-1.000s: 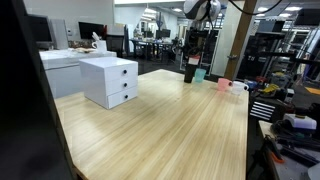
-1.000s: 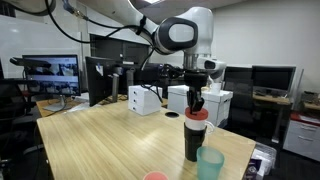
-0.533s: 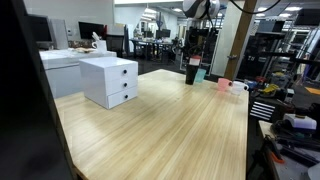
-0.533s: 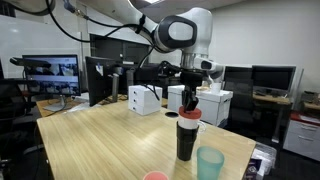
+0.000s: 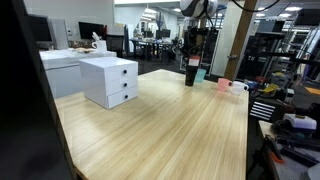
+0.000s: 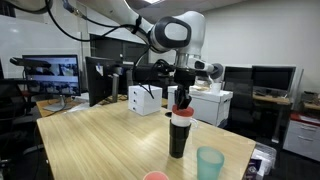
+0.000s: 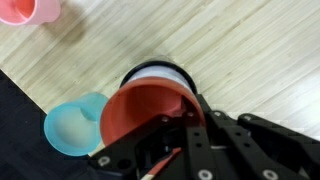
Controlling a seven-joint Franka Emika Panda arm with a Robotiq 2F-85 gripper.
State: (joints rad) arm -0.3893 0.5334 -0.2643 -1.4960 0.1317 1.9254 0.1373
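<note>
Clamping the red cup [image 7: 145, 115] between its jaws, the gripper [image 6: 181, 103] hangs over the black tumbler [image 6: 178, 138]

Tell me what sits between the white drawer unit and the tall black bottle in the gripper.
Nothing: in an exterior view, only bare wooden table lies between the drawer unit and the bottle.

The black bottle [image 6: 178, 140], white-collared and red-topped, is upright near a teal cup [image 6: 209, 163].
</note>
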